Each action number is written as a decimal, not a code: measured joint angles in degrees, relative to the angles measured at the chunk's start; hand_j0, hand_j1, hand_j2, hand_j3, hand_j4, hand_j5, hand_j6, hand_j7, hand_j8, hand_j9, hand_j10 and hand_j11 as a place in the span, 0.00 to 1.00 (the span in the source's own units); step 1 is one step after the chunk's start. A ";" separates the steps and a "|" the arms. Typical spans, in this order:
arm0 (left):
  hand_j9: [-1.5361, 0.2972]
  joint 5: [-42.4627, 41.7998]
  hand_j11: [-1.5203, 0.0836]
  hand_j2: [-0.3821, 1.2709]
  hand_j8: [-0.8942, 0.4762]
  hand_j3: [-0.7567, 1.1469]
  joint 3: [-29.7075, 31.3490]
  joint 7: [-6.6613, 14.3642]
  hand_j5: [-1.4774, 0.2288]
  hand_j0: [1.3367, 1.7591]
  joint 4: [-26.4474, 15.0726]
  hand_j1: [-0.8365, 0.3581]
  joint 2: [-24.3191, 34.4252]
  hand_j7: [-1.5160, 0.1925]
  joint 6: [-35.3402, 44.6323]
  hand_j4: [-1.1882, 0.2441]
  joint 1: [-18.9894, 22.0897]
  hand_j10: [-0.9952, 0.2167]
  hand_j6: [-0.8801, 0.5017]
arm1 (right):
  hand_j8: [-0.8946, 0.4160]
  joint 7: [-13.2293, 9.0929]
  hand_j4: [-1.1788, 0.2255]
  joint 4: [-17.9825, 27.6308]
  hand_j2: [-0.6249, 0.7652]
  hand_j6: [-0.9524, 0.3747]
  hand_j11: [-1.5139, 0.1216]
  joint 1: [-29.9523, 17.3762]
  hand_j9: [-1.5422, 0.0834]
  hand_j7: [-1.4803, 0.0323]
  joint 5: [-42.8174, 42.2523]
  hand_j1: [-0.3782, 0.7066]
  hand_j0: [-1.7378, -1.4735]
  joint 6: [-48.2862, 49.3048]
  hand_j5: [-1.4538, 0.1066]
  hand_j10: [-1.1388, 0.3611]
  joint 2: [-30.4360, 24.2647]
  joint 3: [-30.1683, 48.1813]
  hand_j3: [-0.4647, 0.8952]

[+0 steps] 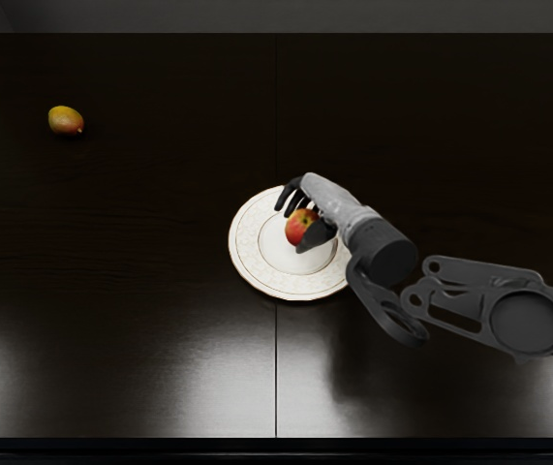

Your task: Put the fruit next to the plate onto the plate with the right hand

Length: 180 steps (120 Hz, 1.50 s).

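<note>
Fruit number two, a yellowish one, sits far left on the table. Mid-table on my feed is the plate, with the red-yellow fruit over its middle and the right hand curled around it, gripping. Can't tell if it's touching down.

Right arm, light grey at the hand and wrist, dark grey beyond. The hand has black fingers and joins a smooth cylindrical forearm. Toward 4 o'clock, an open-frame link with slotted cut-outs meets a round joint housing.
</note>
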 joint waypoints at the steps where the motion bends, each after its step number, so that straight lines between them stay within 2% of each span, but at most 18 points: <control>1: 0.67 0.00 0.76 0.26 0.48 0.40 0.00 0.00 0.69 0.76 0.00 0.76 0.00 0.71 0.00 0.67 0.00 0.63 0.47 | 0.35 0.00 0.41 0.00 0.64 0.24 0.43 -0.01 0.44 0.45 -0.08 0.55 0.31 0.00 0.41 0.42 0.02 -0.01 0.34; 17: 0.67 0.00 0.76 0.26 0.48 0.40 0.00 0.00 0.69 0.76 0.00 0.76 0.00 0.71 0.00 0.67 0.00 0.63 0.47 | 0.35 0.02 0.44 0.00 0.59 0.25 0.47 -0.48 0.48 0.49 -1.43 0.54 0.30 -0.08 0.45 0.43 0.22 -0.17 0.34; 42: 0.67 0.00 0.76 0.26 0.48 0.40 0.00 0.01 0.69 0.76 0.00 0.76 0.00 0.71 0.00 0.67 0.00 0.63 0.47 | 0.43 0.04 0.57 0.00 0.48 0.42 0.62 -0.76 0.64 0.65 -2.18 0.40 0.30 -0.19 0.61 0.52 0.19 -0.25 0.34; 63: 0.67 0.00 0.76 0.26 0.48 0.40 -0.01 0.00 0.69 0.76 0.00 0.76 0.00 0.71 0.00 0.67 0.00 0.63 0.47 | 0.48 0.05 0.64 0.00 0.44 0.50 0.70 -0.61 0.72 0.73 -2.18 0.32 0.30 -0.20 0.69 0.58 -0.43 0.07 0.34; 89: 0.67 0.00 0.76 0.26 0.48 0.40 0.00 0.00 0.69 0.76 0.00 0.76 0.00 0.71 0.00 0.67 0.00 0.63 0.47 | 0.57 0.05 0.73 3.95 0.44 0.60 0.80 0.31 0.83 0.85 -1.09 0.19 0.30 0.41 0.80 0.66 -8.04 3.62 0.34; 110: 0.67 0.00 0.76 0.26 0.48 0.40 0.00 0.00 0.69 0.76 0.00 0.76 0.00 0.71 0.00 0.67 0.00 0.63 0.47 | 0.61 0.05 0.77 6.54 0.44 0.64 0.85 2.69 0.87 0.90 5.69 0.13 0.30 1.92 0.85 0.70 -11.85 4.66 0.34; 124: 0.67 0.00 0.76 0.26 0.48 0.40 0.00 0.00 0.69 0.76 0.00 0.76 0.00 0.71 0.00 0.67 0.00 0.63 0.47 | 0.63 0.05 0.79 6.95 0.44 0.66 0.87 3.38 0.89 0.92 9.89 0.10 0.30 2.41 0.87 0.71 -9.52 6.83 0.34; 148: 0.67 0.00 0.76 0.26 0.48 0.40 0.00 0.01 0.69 0.76 0.00 0.76 0.00 0.71 0.00 0.67 0.00 0.63 0.47 | 0.64 0.05 0.80 6.95 0.44 0.68 0.89 3.30 0.91 0.94 20.23 0.08 0.30 5.35 0.89 0.73 -0.93 15.50 0.34; 162: 0.67 0.00 0.76 0.26 0.48 0.40 0.00 0.00 0.69 0.76 0.00 0.76 0.00 0.71 0.00 0.67 0.00 0.63 0.47 | 0.65 0.05 0.81 5.46 0.44 0.68 0.89 0.74 0.91 0.94 30.65 0.08 0.30 14.55 0.89 0.73 0.68 22.28 0.34; 180: 0.67 0.00 0.76 0.26 0.48 0.40 0.00 0.00 0.69 0.76 0.00 0.76 0.00 0.71 0.00 0.67 0.00 0.63 0.47 | 0.65 0.05 0.81 1.38 0.44 0.69 0.89 -9.04 0.92 0.94 41.98 0.07 0.30 38.36 0.90 0.73 -0.96 35.00 0.34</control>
